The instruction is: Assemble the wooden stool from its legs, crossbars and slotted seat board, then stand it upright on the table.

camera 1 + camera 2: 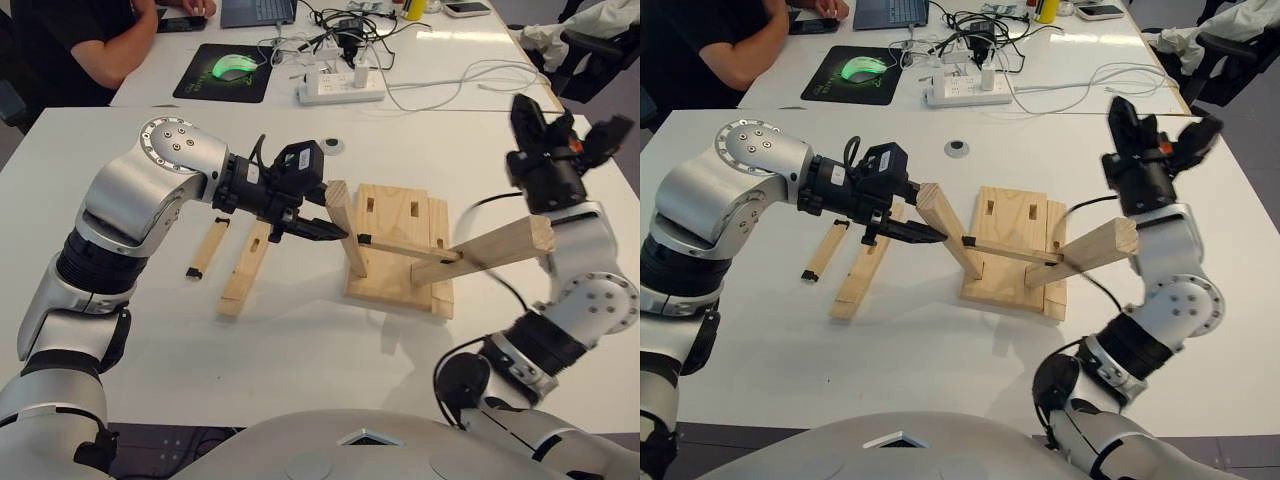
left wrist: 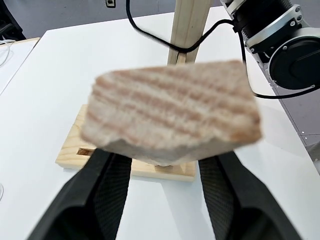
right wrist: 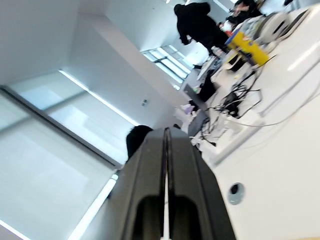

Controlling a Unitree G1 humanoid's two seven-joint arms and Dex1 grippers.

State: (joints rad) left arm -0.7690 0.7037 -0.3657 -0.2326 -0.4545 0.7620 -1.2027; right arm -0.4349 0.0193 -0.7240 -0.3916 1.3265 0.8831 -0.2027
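My left tool (image 1: 328, 230) is clenched on a pale, square-cut leg (image 1: 343, 222). The leg stands tilted at the centre of the head frame, its foot on the seat board (image 1: 392, 222). That board is a flat, light-grained plank with rectangular slots, lying on the white surface (image 1: 300, 340). A thin crossbar (image 1: 410, 248) with dark ends runs from this leg to a thicker second leg (image 1: 505, 245), which leans out toward the right of the frame. I cannot tell how deep the bar sits in either.

In the left wrist picture the gripped end grain is blurred and hides my fingertips, so only the black ribbed fingers (image 2: 112, 195) show. Left of centre lie a loose leg (image 1: 245, 268) and a slim loose crossbar (image 1: 205, 250).

My left forearm lies level. My right tool (image 3: 165, 134) points up at upper right, clenched on nothing.
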